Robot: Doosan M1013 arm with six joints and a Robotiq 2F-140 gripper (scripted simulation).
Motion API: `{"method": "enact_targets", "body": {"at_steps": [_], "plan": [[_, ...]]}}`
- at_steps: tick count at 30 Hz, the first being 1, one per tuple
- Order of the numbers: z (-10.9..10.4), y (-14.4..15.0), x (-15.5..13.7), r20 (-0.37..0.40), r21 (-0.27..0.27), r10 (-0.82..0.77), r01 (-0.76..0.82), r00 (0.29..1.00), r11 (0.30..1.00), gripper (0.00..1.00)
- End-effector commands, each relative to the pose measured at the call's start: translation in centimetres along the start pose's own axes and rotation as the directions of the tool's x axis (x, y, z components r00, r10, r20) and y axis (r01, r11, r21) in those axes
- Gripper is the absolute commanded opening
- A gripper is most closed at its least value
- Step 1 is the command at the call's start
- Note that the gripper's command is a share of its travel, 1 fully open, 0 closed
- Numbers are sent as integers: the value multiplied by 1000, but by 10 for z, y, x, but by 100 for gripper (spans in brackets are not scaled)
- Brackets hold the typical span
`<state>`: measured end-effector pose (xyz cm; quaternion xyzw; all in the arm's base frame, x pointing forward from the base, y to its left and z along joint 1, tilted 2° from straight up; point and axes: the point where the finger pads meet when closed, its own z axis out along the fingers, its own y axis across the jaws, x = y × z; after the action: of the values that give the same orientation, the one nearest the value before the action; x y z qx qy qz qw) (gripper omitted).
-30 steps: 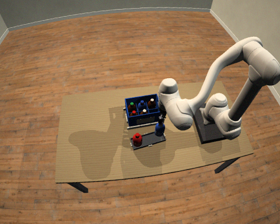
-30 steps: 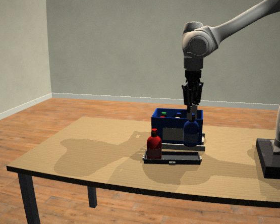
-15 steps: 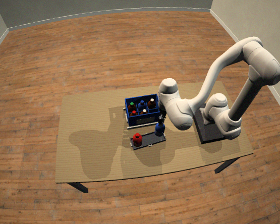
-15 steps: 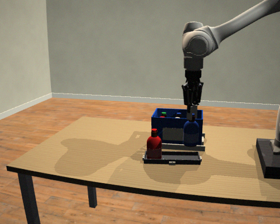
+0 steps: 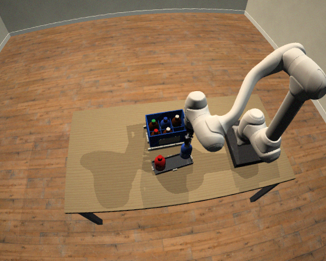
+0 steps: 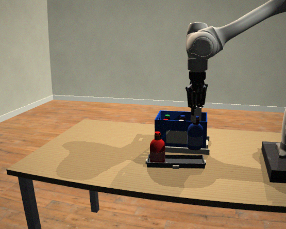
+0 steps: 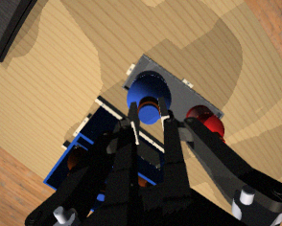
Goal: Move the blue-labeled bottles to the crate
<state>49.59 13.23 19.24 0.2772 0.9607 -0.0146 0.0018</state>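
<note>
Exterior view, left to right, as seen from the room: a red bottle (image 5: 160,163) (image 6: 157,149) (image 7: 211,125) stands upright at the left end of the dark tray (image 5: 174,163) (image 6: 182,161) (image 7: 179,96), in front of the blue crate (image 5: 153,141) (image 6: 160,129) (image 7: 61,158). Within the crate, the top view shows green, blue and white caps along the back, red and white ones in front. Before the crate's right end, the gripper (image 5: 188,141) (image 6: 196,116) (image 7: 149,108) grasps the blue bottle (image 5: 186,150) (image 6: 195,136) (image 7: 149,90) by its neck, upright and raised above the tray. Well right of the crate lies the arm's dark base plate (image 5: 237,162) (image 6: 271,175).
</note>
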Motion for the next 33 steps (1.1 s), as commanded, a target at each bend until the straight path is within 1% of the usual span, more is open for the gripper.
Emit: {"method": "enact_targets", "body": {"at_steps": [1,16,33], "plan": [[0,0,0,0,0,0,0,1000,1000,0],[-6,0,0,0,0,0,0,1000,1000,0],[-22,0,0,0,0,0,0,1000,1000,0]]}}
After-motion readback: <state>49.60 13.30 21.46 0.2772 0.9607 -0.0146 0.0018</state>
